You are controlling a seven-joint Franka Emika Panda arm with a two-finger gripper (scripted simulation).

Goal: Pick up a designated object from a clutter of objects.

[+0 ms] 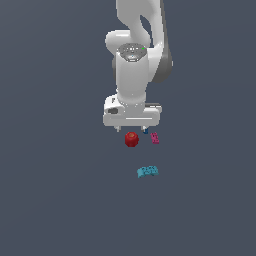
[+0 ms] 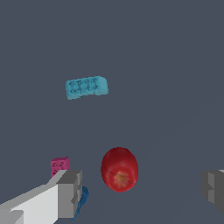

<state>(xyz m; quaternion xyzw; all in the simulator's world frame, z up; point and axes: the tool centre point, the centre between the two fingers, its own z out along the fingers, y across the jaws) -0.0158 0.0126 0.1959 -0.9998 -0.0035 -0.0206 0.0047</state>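
Observation:
The designated object is a round dark red apple-like thing [image 1: 131, 139] [image 2: 119, 169] lying on the grey floor. My gripper [image 1: 131, 129] [image 2: 142, 188] hangs just above it, open, with one fingertip [image 2: 70, 192] on each side of the red object and not touching it. The rest of the clutter of objects lies close by. A flat magenta block [image 1: 155, 138] [image 2: 59, 166] sits to the exterior view's right of the red object. A small blue piece [image 1: 145, 131] [image 2: 83, 199] is partly hidden behind a finger. A cyan studded brick [image 1: 148, 171] [image 2: 86, 87] lies farther off.
The white arm [image 1: 134, 55] stands upright behind the items. Plain dark grey floor [image 1: 60, 200] surrounds everything.

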